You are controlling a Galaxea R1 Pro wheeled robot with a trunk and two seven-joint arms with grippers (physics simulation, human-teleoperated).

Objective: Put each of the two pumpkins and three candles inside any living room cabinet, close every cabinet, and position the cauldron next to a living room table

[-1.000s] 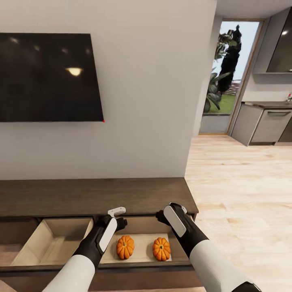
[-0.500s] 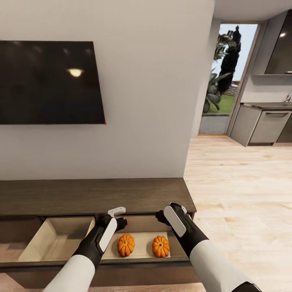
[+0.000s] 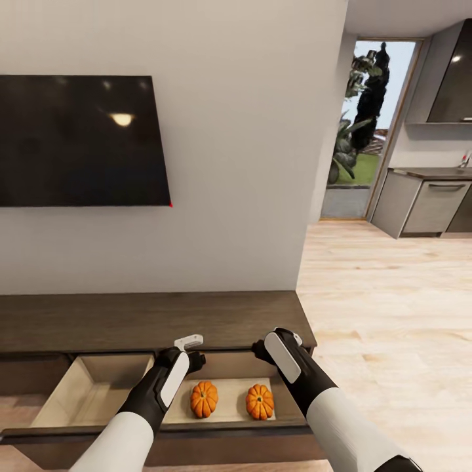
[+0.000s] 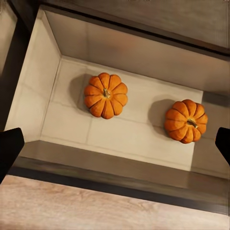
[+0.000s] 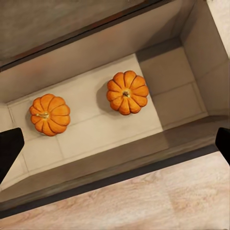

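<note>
Both pumpkins (image 3: 204,399) (image 3: 260,402) sit apart in the cabinet's (image 3: 151,318) open right drawer (image 3: 226,367), at 5 o'clock below the TV (image 3: 78,141); the left drawer (image 3: 98,387) holds nothing. Your left gripper (image 3: 189,349) and right gripper (image 3: 278,344) hover above, fingers spread and holding nothing. Shove the drawer shut too fast and the pumpkins could roll; forget either drawer and the cabinet stays open.

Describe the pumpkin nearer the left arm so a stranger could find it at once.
Below the wall TV runs a long dark cabinet with two open drawers. In the right-hand drawer lie two orange pumpkins, apart. Yours is the left pumpkin, beside the divider to the other drawer; its twin lies further right.
</note>
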